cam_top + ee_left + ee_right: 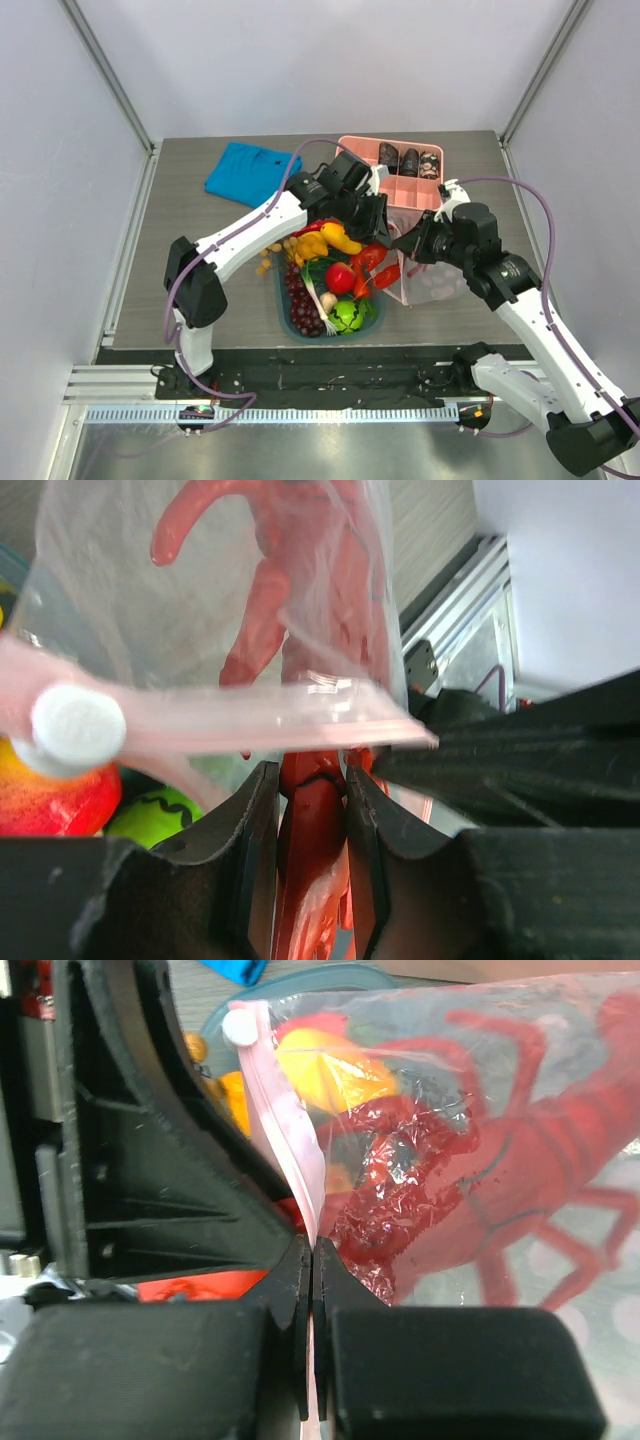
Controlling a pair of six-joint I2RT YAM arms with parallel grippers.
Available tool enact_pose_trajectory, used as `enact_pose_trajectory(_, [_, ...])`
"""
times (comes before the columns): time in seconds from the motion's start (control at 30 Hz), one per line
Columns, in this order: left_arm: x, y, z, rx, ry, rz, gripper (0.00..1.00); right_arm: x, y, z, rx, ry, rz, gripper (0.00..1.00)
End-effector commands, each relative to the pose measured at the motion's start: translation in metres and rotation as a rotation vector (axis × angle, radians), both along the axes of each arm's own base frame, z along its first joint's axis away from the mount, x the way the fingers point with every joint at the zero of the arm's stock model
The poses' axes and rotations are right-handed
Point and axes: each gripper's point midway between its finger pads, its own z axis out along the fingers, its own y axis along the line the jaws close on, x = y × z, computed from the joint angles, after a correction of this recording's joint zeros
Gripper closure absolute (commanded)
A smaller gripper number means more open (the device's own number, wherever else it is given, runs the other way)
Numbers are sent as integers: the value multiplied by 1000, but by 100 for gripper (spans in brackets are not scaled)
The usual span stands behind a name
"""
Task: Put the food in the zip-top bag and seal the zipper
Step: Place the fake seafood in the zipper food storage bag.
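Observation:
My left gripper [372,235] [310,775] is shut on the red lobster [312,810], pinching its front end. The lobster's tail half lies inside the clear zip-top bag [432,282] and shows through the plastic [520,1160]. My right gripper [408,243] [312,1250] is shut on the pink zipper strip [290,1130], holding the bag's mouth up beside the left gripper. The white slider [75,725] sits at one end of the strip. More food lies in the teal tub [283,300]: yellow fruit [322,240], a red tomato [340,277], a green ball [347,316].
The pink divided tray [400,160] with dark pieces stands behind the bag, and the bag's far part rests against it. A blue cloth [245,170] lies at the back left. Small orange pieces [268,258] lie left of the tub.

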Motion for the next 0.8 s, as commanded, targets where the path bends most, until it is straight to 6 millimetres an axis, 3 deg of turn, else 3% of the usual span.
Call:
enact_pose_trajectory(0.0, [11,-12,43,-127,-66,74,100,3,12,22,103,-32,1,99])
enact_pose_trajectory(0.37, [35,-15,30,-78,3,250,100,4,27,41,274,35,-29,99])
enact_pose_trajectory(0.77, [52,-25,30,-84,9,341,100,17,39,51,510,175,-98,99])
